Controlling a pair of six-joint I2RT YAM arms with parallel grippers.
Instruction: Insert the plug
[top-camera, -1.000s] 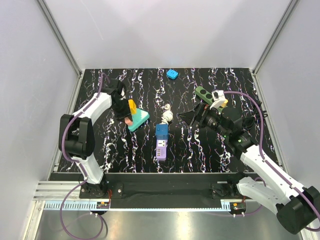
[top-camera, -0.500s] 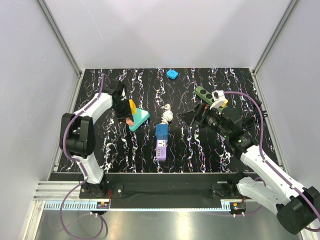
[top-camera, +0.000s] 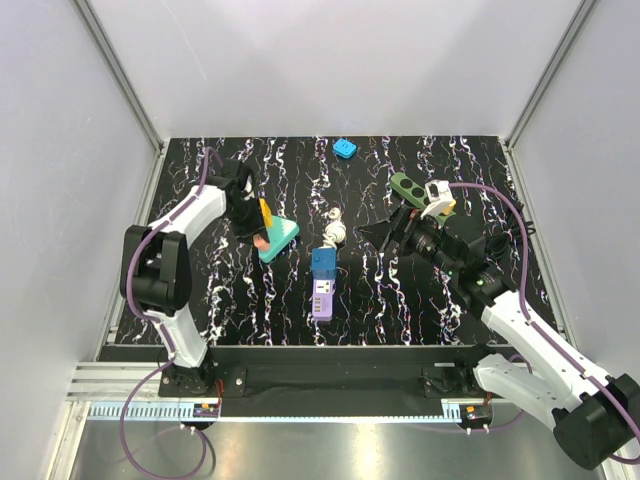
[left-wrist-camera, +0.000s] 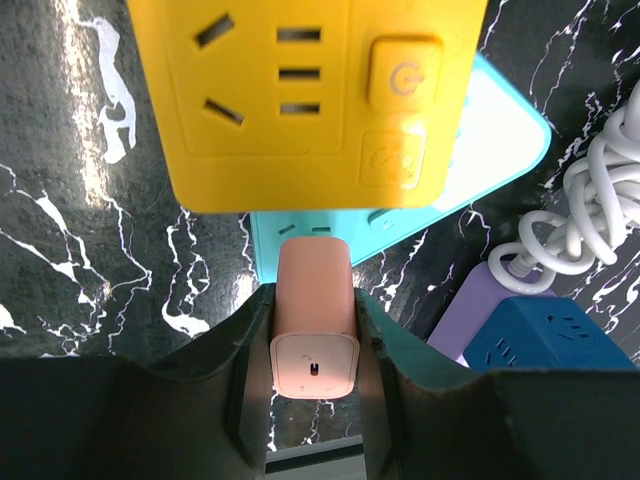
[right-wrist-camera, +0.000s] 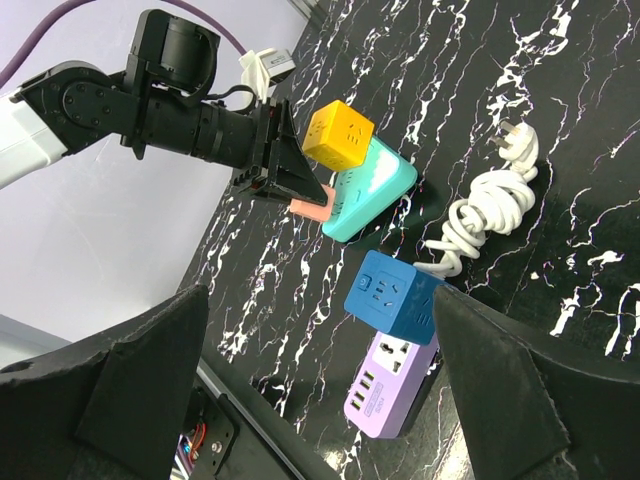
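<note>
1. The table (top-camera: 400, 300) has a flat black top veined with white like marble.
2. A teal power strip (top-camera: 280, 238), a smooth plastic slab with rounded corners, lies left of centre. A glossy yellow cube socket (left-wrist-camera: 300, 90) stands on it, showing slanted and straight slots and a square button.
3. The right gripper (top-camera: 380, 234) hangs over the table, its dark fingers spread wide with nothing between them.
4. A lilac power strip (top-camera: 322, 296) lies near the middle, with a blue cube socket (top-camera: 323, 262) at its far end.
5. A dark green strip (top-camera: 408, 186) lies just behind the right gripper.
6. A coiled white cable (top-camera: 335, 230) lies between the teal strip and the right gripper.
7. The pink plug (left-wrist-camera: 314, 350) is a rounded matte block clamped in the left gripper (left-wrist-camera: 313, 298). Its nose meets the teal strip's near end, below the yellow cube. Its pins are hidden.
8. A small blue block (top-camera: 345, 148) lies at the far edge.
</note>
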